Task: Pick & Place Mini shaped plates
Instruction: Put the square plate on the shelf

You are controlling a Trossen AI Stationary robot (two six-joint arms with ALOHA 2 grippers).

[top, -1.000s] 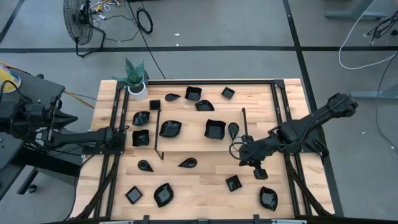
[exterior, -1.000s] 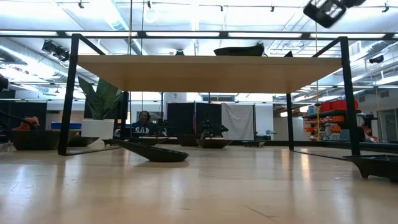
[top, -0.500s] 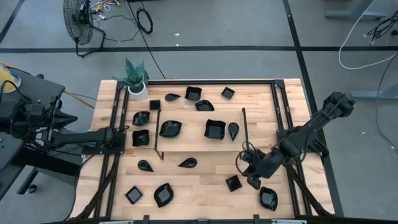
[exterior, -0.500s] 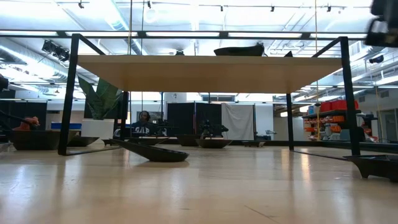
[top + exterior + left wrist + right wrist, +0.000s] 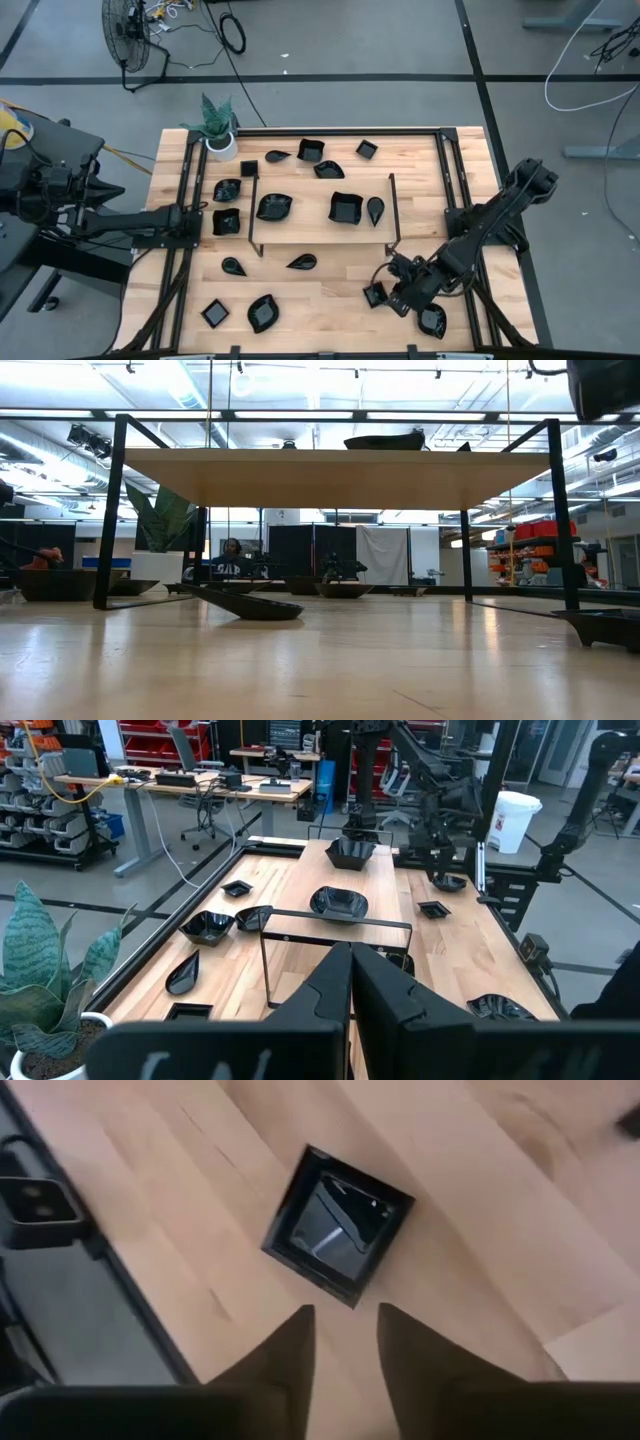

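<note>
A: Mini shaped plates [image 5: 344,208], small, shiny and black, spread all over the light wooden desk [image 5: 320,290]. See any change?

B: Yes. Right end effector [image 5: 392,296] gone from the middle of the desk to the near right part. Now hanging over the little black square plate [image 5: 375,293].

A: And the two dark fingers [image 5: 290,1350]?

B: Squeezed shut a moment ago. Now parted a bit, with a gap in the middle. Nothing held in there.

A: Touching the square plate yet?

B: Hard to tell for sure. Looks like not yet. In the right wrist view, flat on the wood just ahead of the fingertips, beside the black rail of the desk frame [image 5: 60,1260].

A: So what does that mean?

B: Probably getting ready to grab. Lined up and opened, but no pick done yet. Need to come down, slip a finger over one rim and pinch.

A: Anything close by to bump?

B: A wavy black leaf plate [image 5: 431,318] just beside the right end effector. Better to watch out for that one.

A: And the left end effector [image 5: 350,955]?

B: Waiting at the left side of the desk. Pressed shut, holding nothing. Same spot as before.
</note>
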